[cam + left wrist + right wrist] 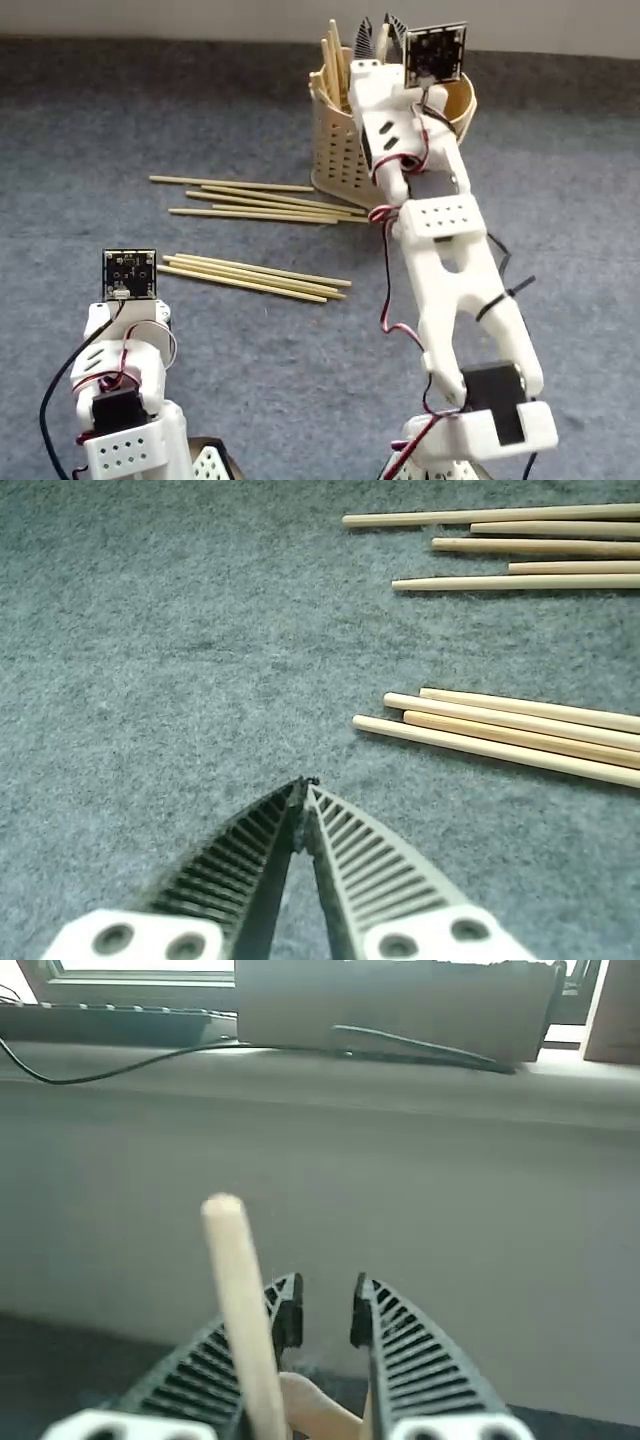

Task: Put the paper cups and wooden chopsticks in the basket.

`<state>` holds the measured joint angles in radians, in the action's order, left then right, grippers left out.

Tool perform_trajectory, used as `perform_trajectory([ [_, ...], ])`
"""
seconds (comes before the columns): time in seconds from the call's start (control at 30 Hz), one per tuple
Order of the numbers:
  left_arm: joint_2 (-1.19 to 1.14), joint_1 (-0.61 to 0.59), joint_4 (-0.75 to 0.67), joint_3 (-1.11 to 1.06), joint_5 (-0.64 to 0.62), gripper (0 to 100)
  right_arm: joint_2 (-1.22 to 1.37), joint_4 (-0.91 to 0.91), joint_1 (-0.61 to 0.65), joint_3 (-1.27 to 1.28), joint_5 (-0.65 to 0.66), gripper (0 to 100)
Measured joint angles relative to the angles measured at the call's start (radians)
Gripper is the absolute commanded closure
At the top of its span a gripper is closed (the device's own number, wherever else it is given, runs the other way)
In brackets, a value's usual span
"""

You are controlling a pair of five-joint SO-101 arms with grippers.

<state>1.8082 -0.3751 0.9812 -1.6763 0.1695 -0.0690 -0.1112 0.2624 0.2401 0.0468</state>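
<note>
A cream slotted basket [335,150] stands at the back of the grey mat, with a few wooden chopsticks [333,62] upright in it. My right gripper [380,32] hangs over the basket, open by a narrow gap with nothing between its fingers [325,1295]. One upright chopstick [238,1300] stands just outside one finger. Two loose groups of chopsticks lie on the mat: the far group [260,200] beside the basket and the near group [250,275] [500,730]. My left gripper [303,785] is shut and empty, low over bare mat beside the near group.
The left arm [125,350] sits at the front left and the right arm [450,270] stretches up the right side to the basket. A pale wall [400,1180] rises behind the mat. The far chopsticks [520,550] lie beyond the near ones.
</note>
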Motion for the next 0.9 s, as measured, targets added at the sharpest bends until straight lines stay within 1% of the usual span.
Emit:
perform_trajectory([
  [0.1, 0.0, 0.0, 0.0, 0.0, 0.0, 99, 0.018, 0.0, -0.031, -0.043, 0.0, 99.2],
  [0.3, 0.0, 0.0, 0.0, 0.0, 0.0, 99, 0.002, 0.017, -0.031, -0.064, 0.0, 99.2],
  [0.47, 0.0, 0.0, 0.0, 0.0, 0.0, 99, -0.078, 0.123, -0.025, -0.064, 0.0, 99.2],
  [0.57, 0.0, 0.0, 0.0, 0.0, 0.0, 99, -0.086, 0.135, -0.006, -0.064, 0.0, 99.1],
  [0.63, 0.0, 0.0, 0.0, 0.0, 0.0, 99, -0.095, 0.144, -0.005, -0.064, 0.0, 97.1],
  [0.77, 0.0, 0.0, 0.0, 0.0, 0.0, 99, -0.172, 0.206, -0.009, -0.064, 0.0, 88.5],
  [0.9, 0.0, 0.0, 0.0, 0.0, 0.0, 99, -0.318, 0.33, 0.008, -0.064, 0.0, 88.1],
])
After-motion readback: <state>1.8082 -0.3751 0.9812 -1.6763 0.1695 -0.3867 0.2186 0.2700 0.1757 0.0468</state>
